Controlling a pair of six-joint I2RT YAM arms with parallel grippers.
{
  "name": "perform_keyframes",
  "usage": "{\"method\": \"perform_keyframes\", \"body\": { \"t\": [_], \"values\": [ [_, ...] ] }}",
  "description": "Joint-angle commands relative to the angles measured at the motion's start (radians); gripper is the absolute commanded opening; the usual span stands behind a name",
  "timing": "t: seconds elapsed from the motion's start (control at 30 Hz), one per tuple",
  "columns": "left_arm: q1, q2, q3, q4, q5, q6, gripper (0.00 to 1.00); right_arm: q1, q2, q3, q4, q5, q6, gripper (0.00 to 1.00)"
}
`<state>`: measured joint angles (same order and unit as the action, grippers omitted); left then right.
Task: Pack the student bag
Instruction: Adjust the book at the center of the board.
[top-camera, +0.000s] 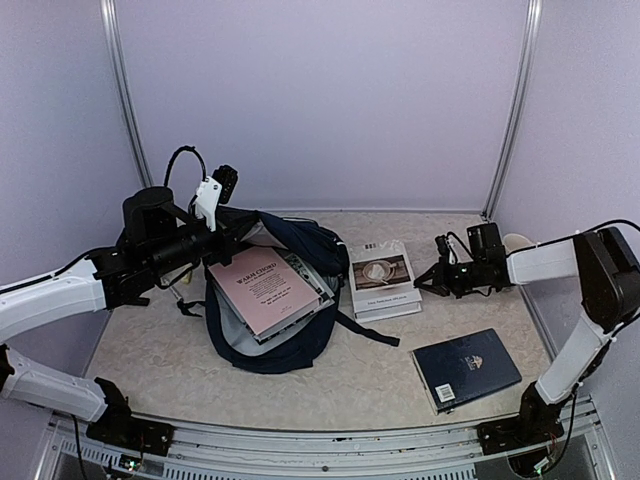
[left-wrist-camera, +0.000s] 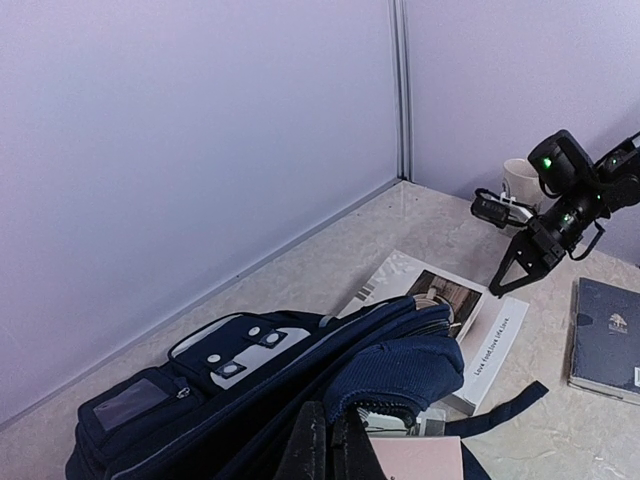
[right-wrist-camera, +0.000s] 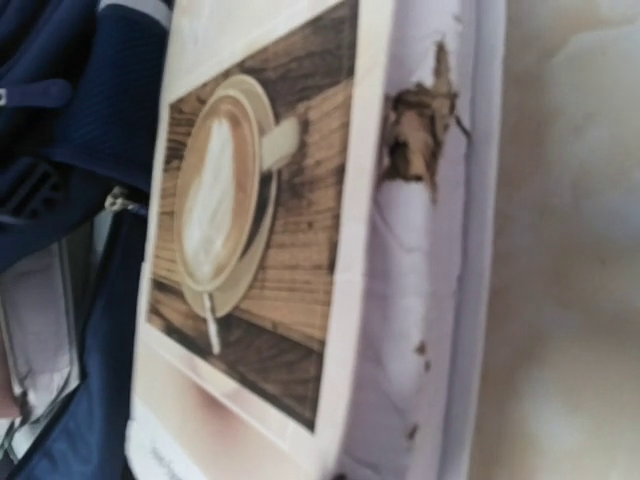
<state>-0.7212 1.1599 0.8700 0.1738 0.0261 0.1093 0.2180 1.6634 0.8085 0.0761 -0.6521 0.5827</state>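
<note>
Top external view: left gripper (top-camera: 238, 240) fingers are pressed together, pinching the rim of the student bag (top-camera: 275, 355), which lies open on the table (top-camera: 150, 370) with a pink book (top-camera: 265, 285) inside. Right gripper (top-camera: 420, 284), right of the bag, is closed and empty beside the right edge of a coffee-cover book (top-camera: 382, 275).

A large dark navy fabric backpack (left-wrist-camera: 260, 390) with white patches fills the lower left. The black left gripper (left-wrist-camera: 333, 425), jaws pressed together, pinches its fabric at the near edge. Right of the backpack lies a white coffee-photo paperback (left-wrist-camera: 450, 300), the black right gripper (left-wrist-camera: 515, 285) hanging just beyond it; farther right, a navy hardcover book (left-wrist-camera: 605, 340).
</note>
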Motion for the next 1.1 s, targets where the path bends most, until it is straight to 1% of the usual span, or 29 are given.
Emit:
{"method": "perform_keyframes", "body": {
  "t": [0.0,0.13,0.17,0.2,0.37,0.53,0.7,0.8,0.9,0.97,1.07],
  "values": [
    [-0.006,-0.011,0.047,0.077,0.023,0.001,0.00,0.013,-0.101,0.072,-0.169,0.077,-0.096,0.00],
    [-0.006,-0.011,0.048,0.076,0.022,0.001,0.00,0.068,-0.143,0.147,-0.349,0.231,-0.187,0.00],
    [-0.006,-0.012,0.048,0.076,0.021,0.002,0.00,0.098,-0.151,0.172,-0.392,0.284,-0.204,0.00],
    [-0.006,-0.012,0.048,0.075,0.021,0.003,0.00,0.124,-0.155,0.202,-0.440,0.368,-0.221,0.00],
    [-0.004,-0.013,0.049,0.075,0.022,0.003,0.00,0.284,-0.137,0.355,-0.613,0.626,-0.262,0.00],
    [-0.004,-0.015,0.048,0.075,0.020,0.005,0.00,0.459,-0.047,0.477,-0.733,0.860,-0.263,0.00],
    [-0.004,-0.015,0.050,0.074,0.021,0.004,0.00,0.604,0.075,0.627,-0.861,1.031,-0.277,0.00],
    [-0.003,-0.017,0.050,0.073,0.017,0.005,0.00,0.666,0.168,0.736,-0.949,1.145,-0.284,0.00],
    [-0.003,-0.015,0.052,0.071,0.018,0.004,0.00,0.707,0.241,0.811,-1.010,1.204,-0.293,0.00],
    [-0.004,-0.017,0.052,0.071,0.018,0.005,0.00,0.722,0.264,0.835,-1.013,1.199,-0.303,0.00],
    [-0.003,-0.019,0.051,0.071,0.017,0.004,0.00,0.725,0.260,0.834,-0.968,1.162,-0.324,0.00]
  ]
}}
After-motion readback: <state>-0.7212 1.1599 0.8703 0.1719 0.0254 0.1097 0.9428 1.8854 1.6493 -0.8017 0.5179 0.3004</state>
